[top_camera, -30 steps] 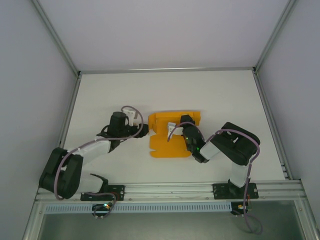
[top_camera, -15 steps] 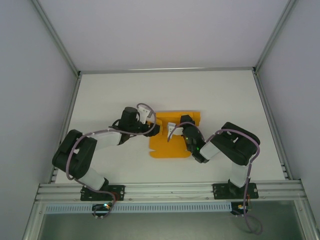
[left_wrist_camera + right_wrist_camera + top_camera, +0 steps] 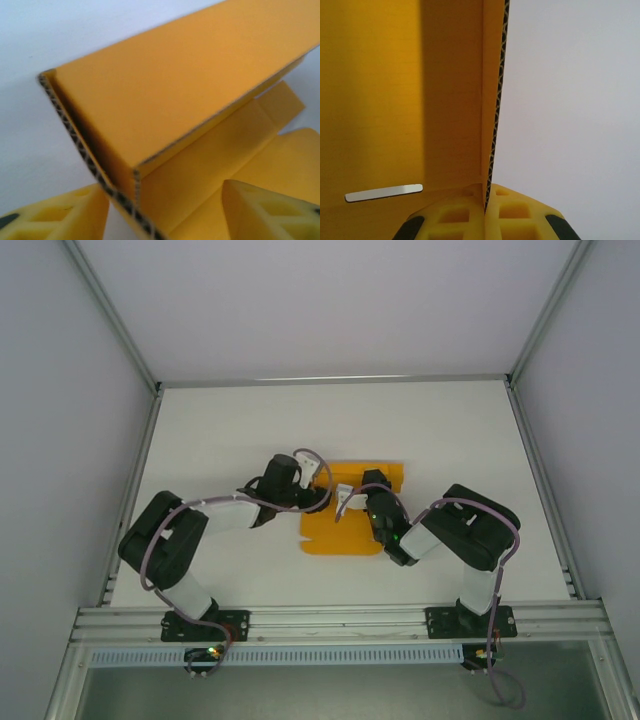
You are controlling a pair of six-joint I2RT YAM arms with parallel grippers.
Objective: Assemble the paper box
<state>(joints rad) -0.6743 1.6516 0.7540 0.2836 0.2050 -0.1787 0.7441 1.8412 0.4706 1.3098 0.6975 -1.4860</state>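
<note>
While the right gripper pinches the paper box, the left gripper (jaws apart astride a flap) should close squarely.

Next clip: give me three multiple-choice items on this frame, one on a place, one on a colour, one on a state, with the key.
1. Where does the paper box lie?
A. On the near rail.
B. At the middle of the table.
C. Against the far wall.

2. What colour is the table?
A. White.
B. Green.
C. Brown.

3. How is the right gripper?
A. Wide open in the air.
B. Shut on a pen.
C. Shut on an edge of the box.

Key: 1 B, the top view shows the orange sheet mid-table. 2 A, the bare surface around the sheet is white. 3 C, the right wrist view shows both pads pressed against the card's edge.
</note>
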